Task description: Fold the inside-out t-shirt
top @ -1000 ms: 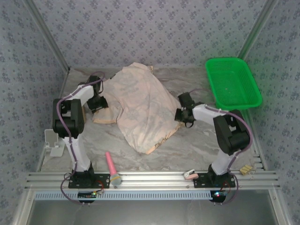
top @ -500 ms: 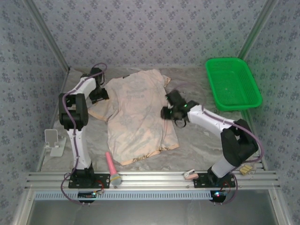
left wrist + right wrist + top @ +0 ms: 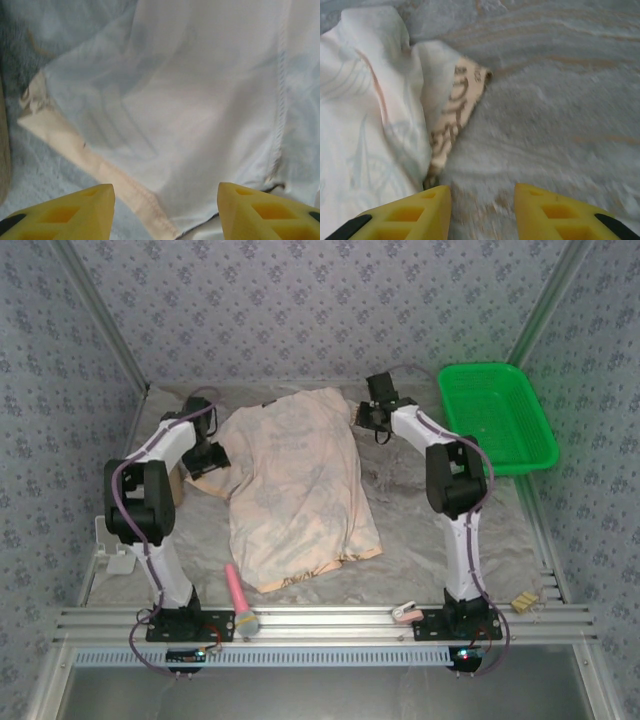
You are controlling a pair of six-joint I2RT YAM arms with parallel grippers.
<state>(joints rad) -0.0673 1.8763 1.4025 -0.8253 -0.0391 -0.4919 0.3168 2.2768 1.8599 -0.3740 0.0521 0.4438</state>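
Observation:
The inside-out t-shirt [image 3: 295, 485] lies spread on the table, pale reverse side up, neck toward the back wall and hem toward the arms. My left gripper [image 3: 205, 458] hovers at its left sleeve. In the left wrist view that gripper [image 3: 164, 194] is open, with the sleeve's stitched hem [image 3: 125, 185] below the gap and nothing pinched. My right gripper [image 3: 368, 416] is at the shirt's far right corner. In the right wrist view it [image 3: 481, 192] is open over bare table, and a turned-up sleeve edge [image 3: 452, 115] showing dark print lies just beyond the tip of its left finger [image 3: 427, 210].
A green plastic basket [image 3: 497, 418] stands at the back right. A pink tool with a grey head [image 3: 238, 597] lies near the front rail by the shirt's hem. A white stand [image 3: 115, 540] sits at the left edge. Small clips [image 3: 405, 612] rest on the rail.
The shirt, bunched and draped a second ago, now lies flat. My right gripper has opened, let go of the cloth and moved to the far right corner. The left gripper stayed at the sleeve.

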